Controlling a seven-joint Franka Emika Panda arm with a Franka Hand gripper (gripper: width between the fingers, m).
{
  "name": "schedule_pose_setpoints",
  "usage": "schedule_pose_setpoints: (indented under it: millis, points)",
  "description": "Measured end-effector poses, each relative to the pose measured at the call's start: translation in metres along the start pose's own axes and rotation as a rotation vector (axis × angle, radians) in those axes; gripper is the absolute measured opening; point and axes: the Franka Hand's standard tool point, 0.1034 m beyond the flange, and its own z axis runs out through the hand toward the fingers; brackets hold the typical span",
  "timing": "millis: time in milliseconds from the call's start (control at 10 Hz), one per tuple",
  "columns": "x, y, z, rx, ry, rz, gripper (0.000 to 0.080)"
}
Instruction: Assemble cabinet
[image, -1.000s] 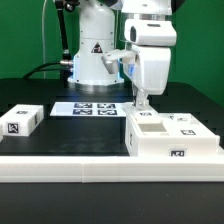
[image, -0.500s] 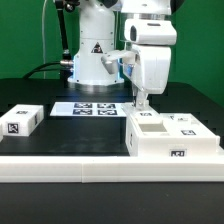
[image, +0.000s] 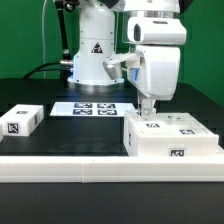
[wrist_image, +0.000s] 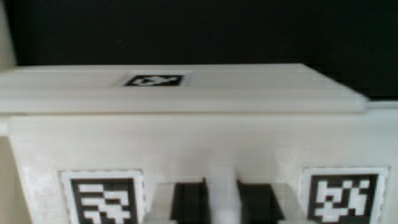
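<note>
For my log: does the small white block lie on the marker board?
No, the small white block lies apart from the marker board.

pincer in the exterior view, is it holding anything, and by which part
Yes. The pincer is down at the top of the cabinet, and its tips grip a part there, but neither view shows whether that is a wall.
</note>
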Motion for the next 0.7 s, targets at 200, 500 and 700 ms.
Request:
schedule_pose_setpoints:
  millis: [200, 500, 700]
  points:
    - [-0.0003, 0.0119, 0.0003, 0.006, -0.003, 0.002, 0.0071]
    - [0.0007, 0.0158, 0.0025, 0.045, -0.012, 0.002, 0.0071]
    - [0.0005, 0.0157, 0.0026, 0.046, -0.013, 0.002, 0.0078]
